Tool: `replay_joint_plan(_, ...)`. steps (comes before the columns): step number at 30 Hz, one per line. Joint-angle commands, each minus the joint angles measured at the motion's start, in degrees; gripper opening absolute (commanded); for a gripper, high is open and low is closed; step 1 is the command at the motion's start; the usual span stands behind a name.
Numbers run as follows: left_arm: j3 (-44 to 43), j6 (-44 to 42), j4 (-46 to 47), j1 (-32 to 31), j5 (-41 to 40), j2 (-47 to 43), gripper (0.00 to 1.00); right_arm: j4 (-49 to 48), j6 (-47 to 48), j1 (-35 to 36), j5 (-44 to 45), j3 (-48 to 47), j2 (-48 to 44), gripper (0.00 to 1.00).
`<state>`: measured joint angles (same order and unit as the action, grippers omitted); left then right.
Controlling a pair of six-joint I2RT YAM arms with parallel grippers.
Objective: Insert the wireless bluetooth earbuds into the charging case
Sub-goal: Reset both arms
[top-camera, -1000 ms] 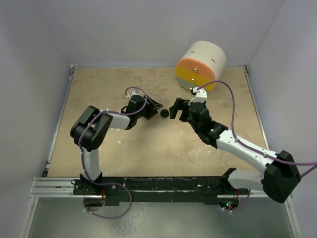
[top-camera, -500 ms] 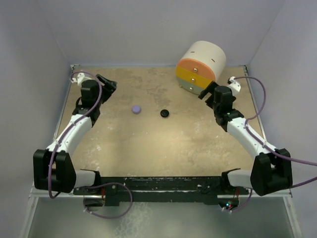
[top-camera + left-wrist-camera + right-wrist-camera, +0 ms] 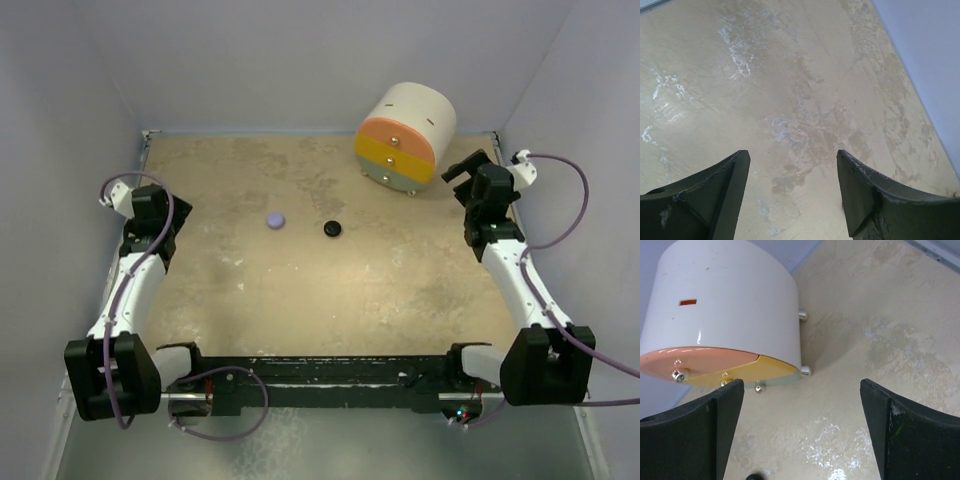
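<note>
left gripper (image 3: 791, 160) fingers spread, holding nothing | right gripper (image 3: 800, 390) the same | lavender puck (image 3: 275, 220) and black puck (image 3: 332, 229) mid-table, well apart from both grippers | earbuds not visible (perhaps inside) | probably light, stiff, slippery: pinch across the rim

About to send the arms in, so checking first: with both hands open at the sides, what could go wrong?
1. The right hand sits open close to the white drum; swinging inward could clip it.
2. The lavender puck and black puck lie low and flat on the table; a pinch may skid them.
3. No loose earbuds show in any view, so the open left hand has no confirmed target.
</note>
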<state>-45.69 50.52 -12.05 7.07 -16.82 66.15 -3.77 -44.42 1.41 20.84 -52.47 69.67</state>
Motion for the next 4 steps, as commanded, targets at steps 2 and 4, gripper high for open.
replay_joint_plan(2,0.5,-1.2,0.7,0.6,-0.3,-1.5,0.69,-1.9,1.1,-0.9,-1.9,0.1,-1.5,1.0)
replay_joint_plan(4,0.6,-1.2,1.4,0.7,0.5,-1.6,0.69,-1.9,1.4,-1.1,-2.3,0.1,-1.5,1.0)
